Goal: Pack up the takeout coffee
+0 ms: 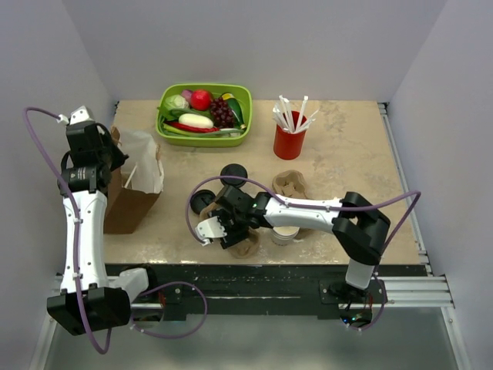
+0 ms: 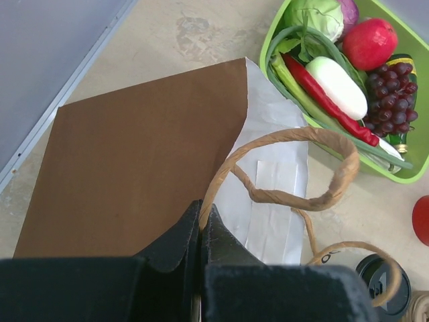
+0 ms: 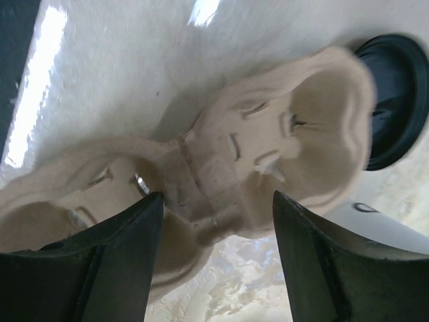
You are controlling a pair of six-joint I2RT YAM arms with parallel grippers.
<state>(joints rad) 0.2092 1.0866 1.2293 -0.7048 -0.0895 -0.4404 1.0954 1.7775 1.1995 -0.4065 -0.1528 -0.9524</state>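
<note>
Two round black lids show in the top view, one [image 1: 233, 173] behind the other [image 1: 202, 202]; I cannot tell from above which tops a white cup. One lid [image 3: 395, 100] shows at the right edge of the right wrist view. My right gripper [image 1: 223, 227] is open, and its jaws [image 3: 218, 201] straddle the middle ridge of a beige pulp carrier [image 3: 268, 147], which also shows in the top view [image 1: 245, 247]. My left gripper [image 2: 203, 215] is shut on the twisted paper handle [image 2: 281, 194] of a brown paper bag [image 1: 127, 200] at the table's left.
A second pulp carrier [image 1: 291, 185] lies behind my right arm. A stack of lidless white cups [image 1: 285, 233] stands near the front edge. A green tray of vegetables [image 1: 205, 114] and a red cup of stirrers [image 1: 289, 142] stand at the back.
</note>
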